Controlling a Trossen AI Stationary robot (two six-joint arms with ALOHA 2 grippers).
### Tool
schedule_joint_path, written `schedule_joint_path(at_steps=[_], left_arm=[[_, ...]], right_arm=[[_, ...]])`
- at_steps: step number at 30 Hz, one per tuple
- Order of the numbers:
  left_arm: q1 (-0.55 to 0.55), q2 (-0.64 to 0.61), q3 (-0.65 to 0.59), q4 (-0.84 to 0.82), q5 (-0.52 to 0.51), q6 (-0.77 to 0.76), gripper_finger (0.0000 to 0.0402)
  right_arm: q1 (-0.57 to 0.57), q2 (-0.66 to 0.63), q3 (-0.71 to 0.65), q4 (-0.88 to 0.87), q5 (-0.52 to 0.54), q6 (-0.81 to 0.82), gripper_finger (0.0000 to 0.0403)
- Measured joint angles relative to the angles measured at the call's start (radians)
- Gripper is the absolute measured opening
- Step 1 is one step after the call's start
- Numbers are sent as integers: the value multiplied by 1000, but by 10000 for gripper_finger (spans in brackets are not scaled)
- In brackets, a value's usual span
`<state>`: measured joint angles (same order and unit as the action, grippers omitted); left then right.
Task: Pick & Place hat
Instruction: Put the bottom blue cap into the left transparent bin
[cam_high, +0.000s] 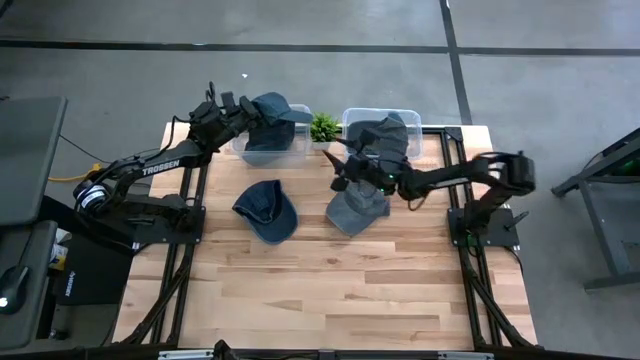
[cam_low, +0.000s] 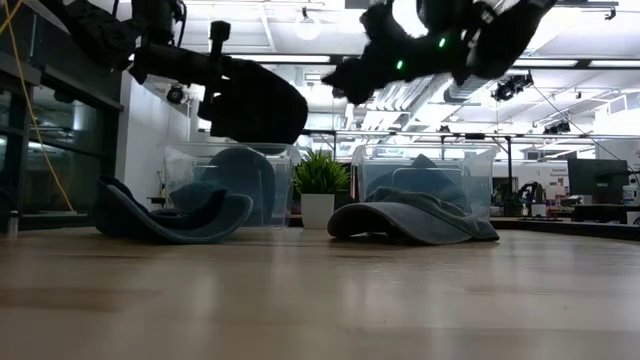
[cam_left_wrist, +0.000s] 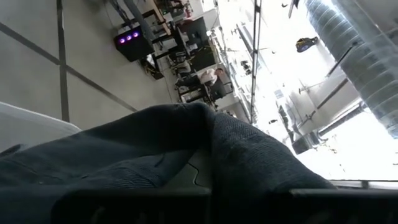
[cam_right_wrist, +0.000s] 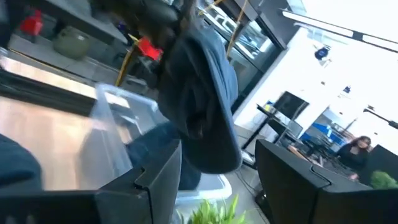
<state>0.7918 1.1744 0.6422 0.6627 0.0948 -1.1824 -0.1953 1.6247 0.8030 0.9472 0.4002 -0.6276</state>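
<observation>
- Left gripper (cam_high: 248, 108): raised above the left clear bin (cam_high: 292, 150), jaws clenched on a dark blue cap (cam_high: 274, 110); in the low view this held cap (cam_low: 255, 102) hangs clear of the bin's rim.
- Right gripper (cam_high: 345, 168): raised over the table's middle, above the grey hat (cam_high: 357, 212); fingers (cam_right_wrist: 158, 174) spread apart, grasping nothing.
- Blue cap on table (cam_high: 268, 210): lying on the wooden table (cam_high: 320, 290), left of centre, just beside the grey hat but apart from it.
- Left clear bin: holds another blue cap, seen through its wall in the low view.
- Right clear bin (cam_high: 424, 128): holds a grey hat (cam_high: 392, 133).
- Small potted plant (cam_high: 323, 127): standing between the two bins.
</observation>
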Motion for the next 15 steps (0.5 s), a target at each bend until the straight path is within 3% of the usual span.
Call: schedule_joint_path(at_steps=[6, 15], left_arm=[[0, 0, 0, -3, 28, 11, 0], [0, 0, 0, -6, 54, 26, 0]], right_arm=[[-105, 102, 79, 7, -139, 83, 200], [-173, 194, 282, -232, -266, 128, 200]])
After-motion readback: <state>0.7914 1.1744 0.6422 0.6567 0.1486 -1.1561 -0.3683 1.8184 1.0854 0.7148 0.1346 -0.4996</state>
